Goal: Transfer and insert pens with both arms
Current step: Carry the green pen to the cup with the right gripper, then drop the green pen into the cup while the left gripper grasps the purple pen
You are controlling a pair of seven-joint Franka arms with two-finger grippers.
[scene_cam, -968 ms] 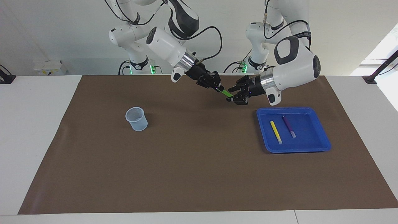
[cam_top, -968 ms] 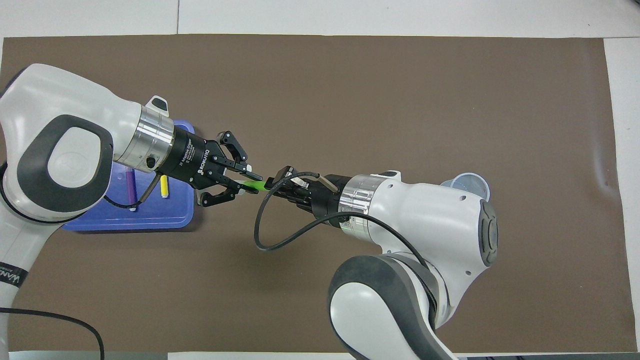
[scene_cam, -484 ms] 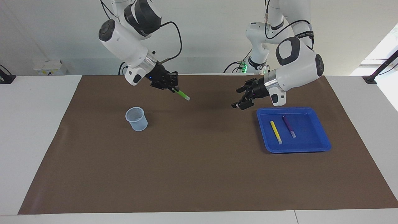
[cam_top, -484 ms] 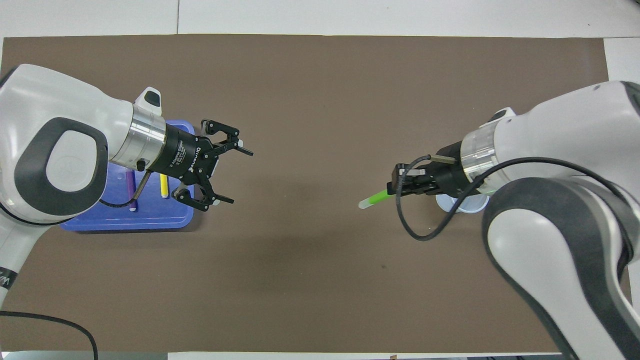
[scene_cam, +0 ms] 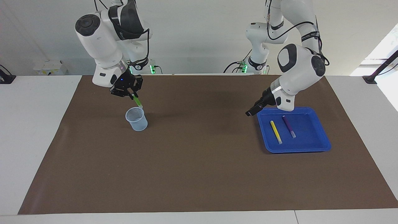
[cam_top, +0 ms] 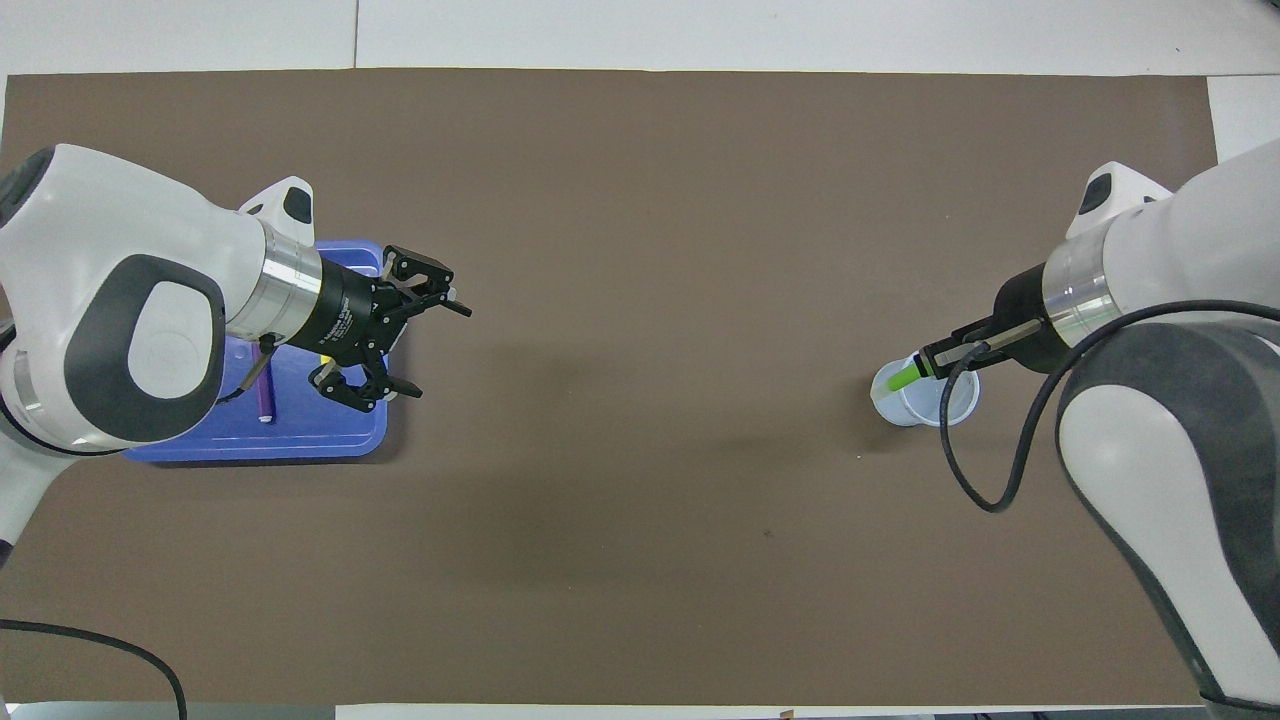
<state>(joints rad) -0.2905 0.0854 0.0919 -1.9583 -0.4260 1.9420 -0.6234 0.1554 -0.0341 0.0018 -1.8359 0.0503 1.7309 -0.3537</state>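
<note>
Right hand (scene_cam: 132, 93): pressed together on the green pen (scene_cam: 137, 101), angled down over the clear cup (scene_cam: 136, 119), pen's pale tip at the rim. Left hand (cam_top: 425, 340): fingers spread wide, nothing held, forearm tilted down over the blue tray (scene_cam: 314, 141) corner. Yellow pen (scene_cam: 275, 132) and purple pen (scene_cam: 289, 126): laid side by side in the tray, apart. Brown mat (scene_cam: 199, 174) spread on the counter.

Clear cup (scene_cam: 136, 119), blue tray (scene_cam: 314, 146), brown mat (scene_cam: 199, 174)
</note>
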